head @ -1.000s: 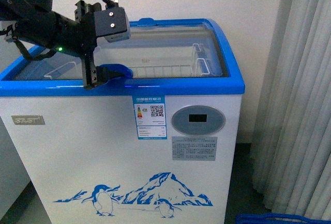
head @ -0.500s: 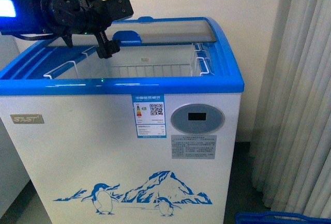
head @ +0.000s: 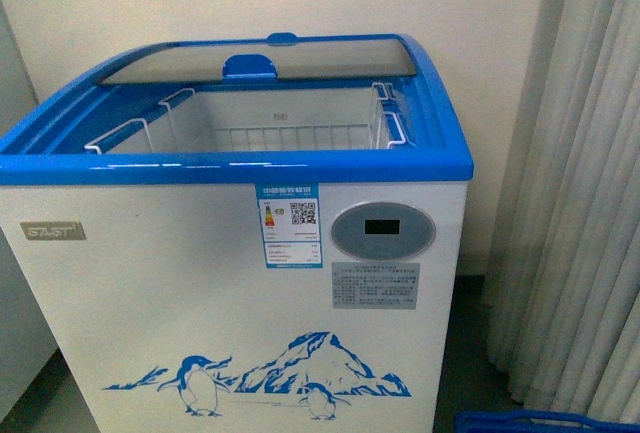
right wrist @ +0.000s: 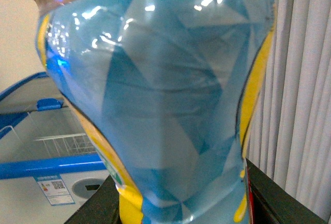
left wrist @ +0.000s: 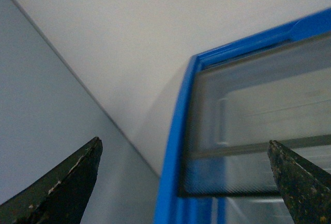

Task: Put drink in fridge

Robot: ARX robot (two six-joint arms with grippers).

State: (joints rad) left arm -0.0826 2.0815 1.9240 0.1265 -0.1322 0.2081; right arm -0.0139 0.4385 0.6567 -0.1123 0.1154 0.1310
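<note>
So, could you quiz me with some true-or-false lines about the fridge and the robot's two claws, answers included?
1. The fridge has its glass lid at the rear, leaving the top open. True.
2. A drink lies in the wire basket inside. False: no drink shows there.
3. The right gripper holds a bottle with a blue and yellow label. True.
4. The left gripper is clamped on the lid's handle. False: it is open, holds nothing and is off the handle.
5. The penguin decal is on the lid. False: it is on the fridge's front wall.
</note>
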